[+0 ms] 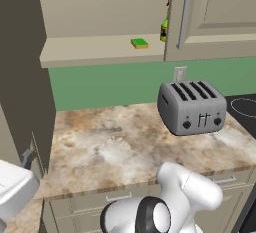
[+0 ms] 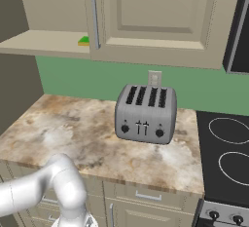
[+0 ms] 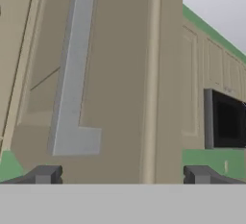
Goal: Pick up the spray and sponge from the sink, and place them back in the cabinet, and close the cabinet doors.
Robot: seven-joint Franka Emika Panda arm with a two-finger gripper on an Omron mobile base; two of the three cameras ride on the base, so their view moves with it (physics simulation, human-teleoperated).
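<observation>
2 items are already on the cabinet shelf: the sponge lies flat near the middle of the shelf, and the spray stands to its right, mostly hidden behind the edge of the right cabinet door. Judging from that, the picking and placing look done and the step in hand is closing the cabinet doors.

In the hand view the gripper is spread fully wide and holds nothing; its 2 fingertips show at the bottom, pointed at a beige door panel with a silver bar handle close ahead. That door is seen at a slant with its thin edge showing, so it appears to stand ajar. In the left base view a dark panel at the far left seems to be the other door swung open, though I cannot be sure.

The toaster sits on the surface below the cabinet, well apart from the shelf.

The next move probably calls for bringing the gripper against the door face or beside the handle and pushing it toward the cabinet front, then doing likewise for any other open door. Whether the hand touches the door now, I cannot tell.
</observation>
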